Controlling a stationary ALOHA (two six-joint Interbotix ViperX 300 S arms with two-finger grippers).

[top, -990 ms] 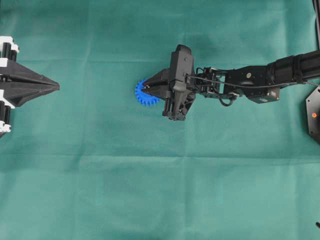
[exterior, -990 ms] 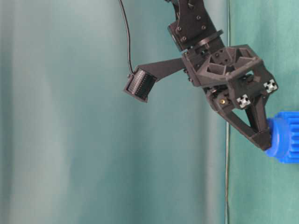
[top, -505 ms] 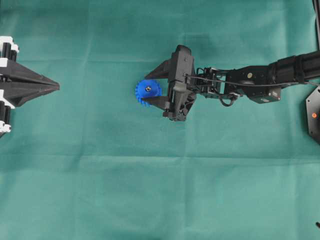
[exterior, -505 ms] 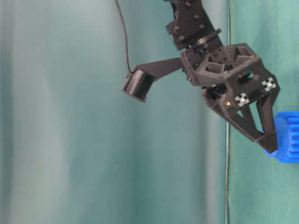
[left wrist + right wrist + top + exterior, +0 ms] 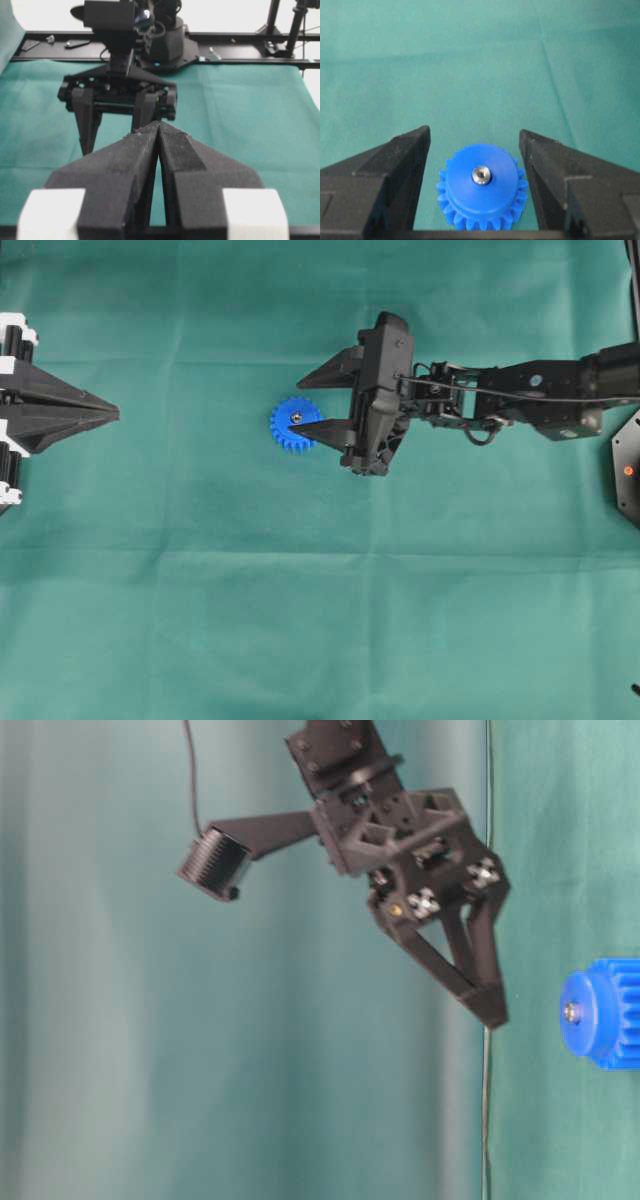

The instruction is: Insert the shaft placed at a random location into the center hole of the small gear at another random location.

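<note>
The small gear (image 5: 296,426) is bright blue and lies flat on the green cloth, hub up. The shaft (image 5: 296,418) stands in the middle of the hub as a shiny silver dot, filling the center hole and hiding it. My right gripper (image 5: 296,405) is open and hovers above the gear without touching it. In the right wrist view the gear (image 5: 481,200) and shaft (image 5: 481,175) sit between the spread black fingers (image 5: 402,155). From table level the gripper (image 5: 488,1010) hangs clear of the gear (image 5: 605,1015). My left gripper (image 5: 113,413) is shut and empty at the left edge.
Green cloth (image 5: 300,620) covers the table. A black base plate with a red dot (image 5: 628,470) sits at the right edge. The right arm (image 5: 520,400) stretches in from the right. A black frame rail (image 5: 240,37) runs along the far table edge.
The right gripper went from shut over the gear's hub to open, then drew back up and to the right. The shaft stays standing in the hub. The left arm has not moved.
</note>
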